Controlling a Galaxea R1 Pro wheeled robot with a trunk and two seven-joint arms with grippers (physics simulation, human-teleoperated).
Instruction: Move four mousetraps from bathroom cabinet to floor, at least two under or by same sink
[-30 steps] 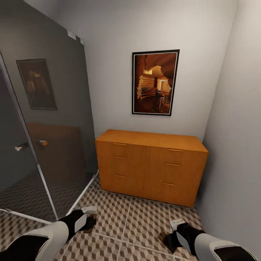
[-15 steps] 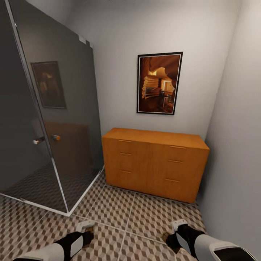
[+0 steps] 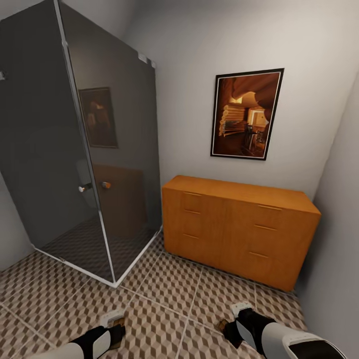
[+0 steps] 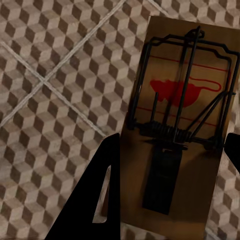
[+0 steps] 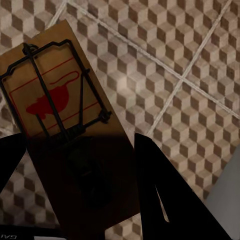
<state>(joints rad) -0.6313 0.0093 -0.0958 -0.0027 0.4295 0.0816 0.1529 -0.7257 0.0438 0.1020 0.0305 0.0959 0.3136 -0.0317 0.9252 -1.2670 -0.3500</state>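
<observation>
while each arm hangs low over the tiles, a flat brown wooden mousetrap with black wire and a red mouse print (image 4: 177,135) sits clamped between the left gripper (image 4: 167,165) fingers, and a second like mousetrap (image 5: 65,130) is pinched the same way in the right gripper (image 5: 75,165). both traps are held above the bathroom floor of square tiles patterned with brown, beige and grey cubes (image 3: 169,284), with pale grout lines crossing beneath them.

seen from the head, the left gripper (image 3: 115,326) is at about 7 o'clock and the right gripper (image 3: 230,326) at about 5 o'clock, well apart, each showing a sliver of brown.

beyond them, at about 4 o'clock, stands the low orange-brown wooden cabinet with slim handles (image 3: 239,229), all its fronts shut, backed against a pale grey wall. a black-framed picture in amber tones (image 3: 247,114) hangs above it. at 10 o'clock a dark smoked-glass shower enclosure with a chrome frame (image 3: 75,149) fills the corner, just beside the cabinet's end.
</observation>
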